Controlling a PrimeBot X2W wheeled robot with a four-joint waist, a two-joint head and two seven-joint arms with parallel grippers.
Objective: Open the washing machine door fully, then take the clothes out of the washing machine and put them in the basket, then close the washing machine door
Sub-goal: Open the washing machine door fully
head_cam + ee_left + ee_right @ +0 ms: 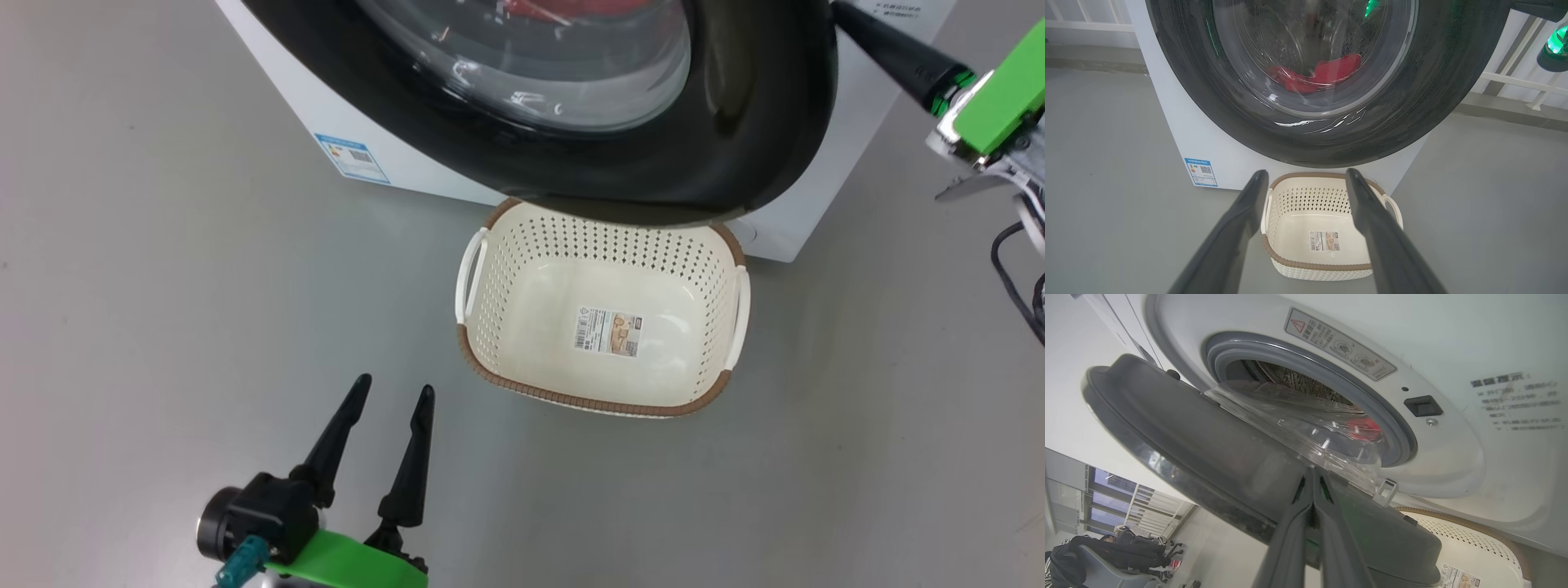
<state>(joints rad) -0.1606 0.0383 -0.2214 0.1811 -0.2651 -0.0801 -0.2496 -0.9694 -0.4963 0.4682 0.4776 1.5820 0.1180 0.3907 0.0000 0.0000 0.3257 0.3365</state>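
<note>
Here left fingers point(339, 441) gape, right fingers point(1290, 543) pinch together at the washing machine door point(1208, 457)

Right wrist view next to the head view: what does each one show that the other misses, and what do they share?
Right wrist view, not head: the grey rubber ring, the drum behind it, a warning sticker, the latch socket and the door's inner side. Head view, not right wrist: the open left gripper, a blue label and the basket's two handles. Both: the door ajar, red clothes behind its glass, the basket, and the shut right gripper by the door's edge.
</note>
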